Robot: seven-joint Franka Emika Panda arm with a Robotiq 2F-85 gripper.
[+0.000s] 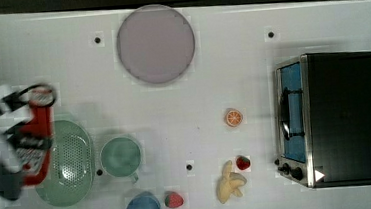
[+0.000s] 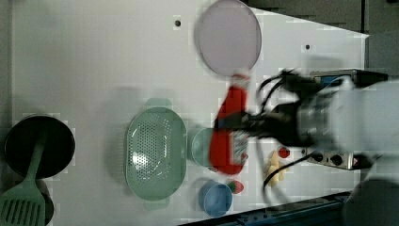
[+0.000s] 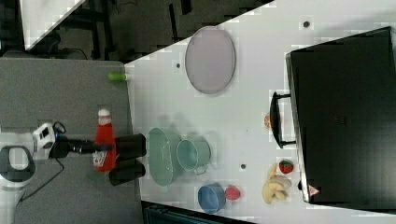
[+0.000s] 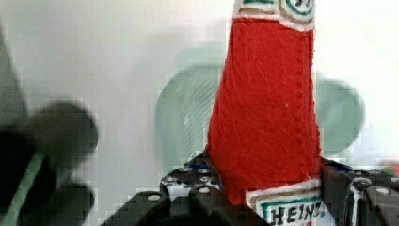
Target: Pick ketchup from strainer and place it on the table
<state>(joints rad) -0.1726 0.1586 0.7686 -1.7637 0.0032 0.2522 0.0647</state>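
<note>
Clearly the ketchup (image 2: 229,134) is out of the strainer (image 2: 155,153), held in the air and clamped near its label by the claw (image 4: 263,200). Its stitched, felt-like skin looks soft and light, so a mid-body hold should suit it. The claw points almost straight down above the bench (image 2: 94,61).

You see a white, rounded arm (image 2: 362,117) ending in a dark wrist section with a silvery band. Thin black cables (image 2: 273,87) loop loosely around it. Your gripper (image 4: 263,197) is black, its finger mounts studded with small silver screw heads.
</note>
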